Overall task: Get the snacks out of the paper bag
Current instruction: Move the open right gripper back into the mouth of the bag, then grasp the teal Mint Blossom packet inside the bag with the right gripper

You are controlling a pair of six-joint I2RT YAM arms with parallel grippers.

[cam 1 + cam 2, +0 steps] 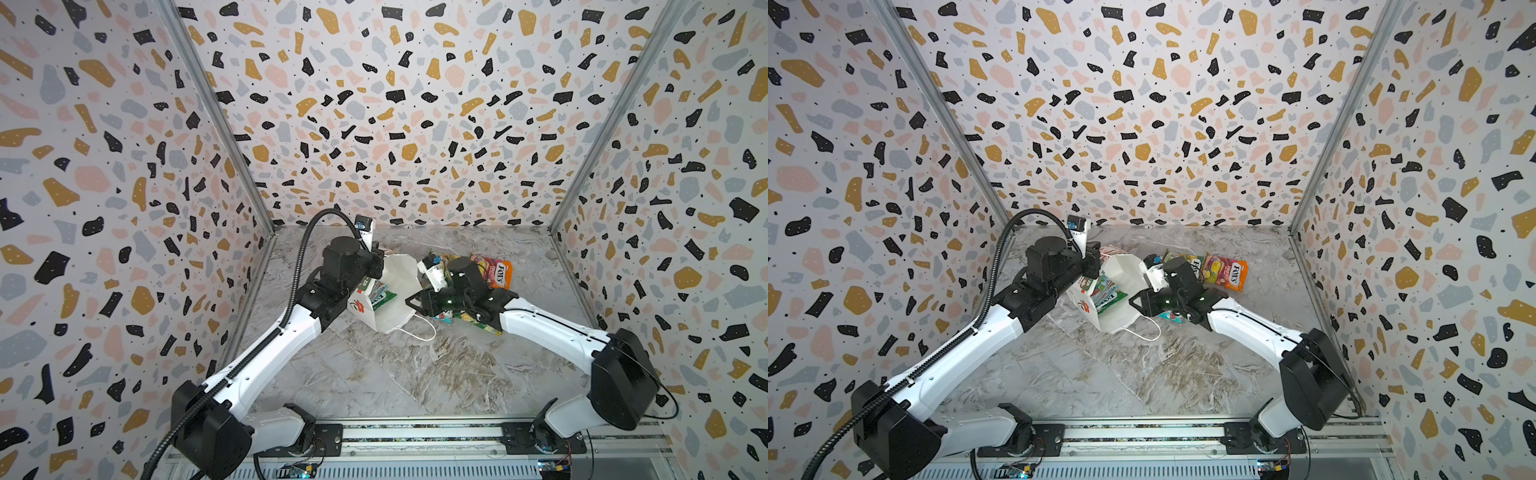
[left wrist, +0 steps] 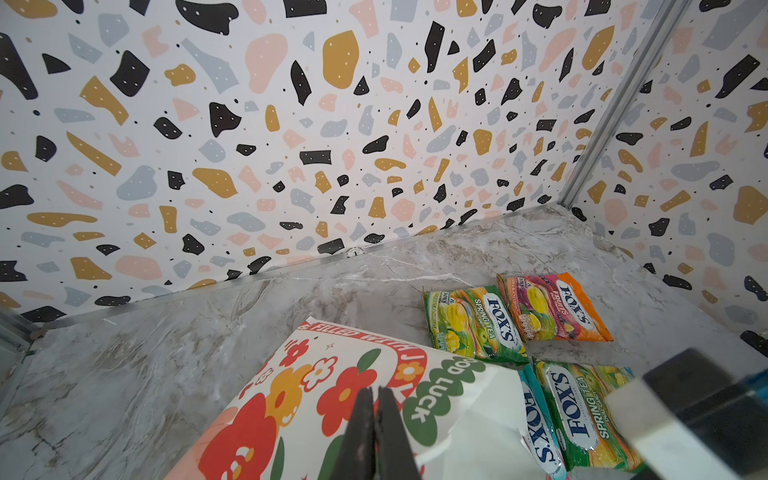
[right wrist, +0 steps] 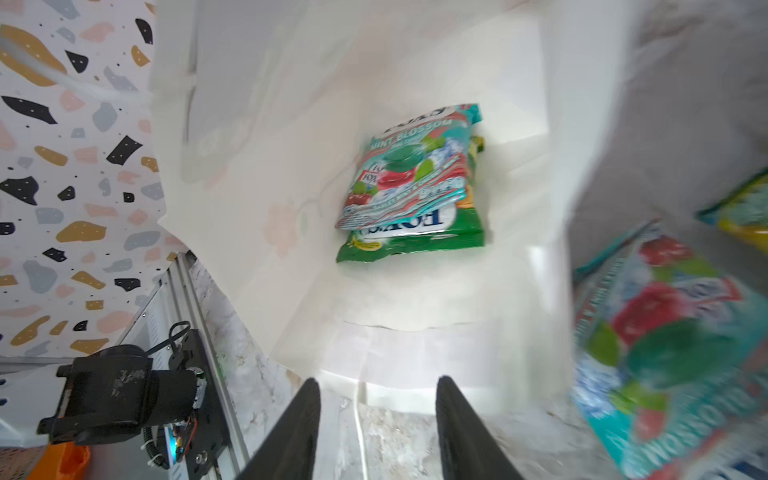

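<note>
The white paper bag [image 1: 395, 274] lies tilted on the marble table, its mouth facing my right gripper. My left gripper [image 2: 376, 395] is shut on the bag's far edge, over its flower print [image 2: 345, 395]. Inside the bag a teal-red snack [image 3: 411, 166] rests on a green one [image 3: 415, 241]; in a top view both show in the mouth [image 1: 380, 293]. My right gripper [image 3: 380, 386] stands open just outside the bag's mouth, with nothing between its fingers. Outside lie an orange snack [image 2: 557, 307], two green-yellow ones [image 2: 473, 324] [image 2: 582, 407] and a teal one [image 2: 536, 419], partly under my right arm.
The bag's white cord handle [image 1: 419, 330] trails on the table [image 1: 395, 374] between my right fingers. Patterned walls close in the back and both sides. The arms' base rail [image 1: 415, 434] runs along the front edge.
</note>
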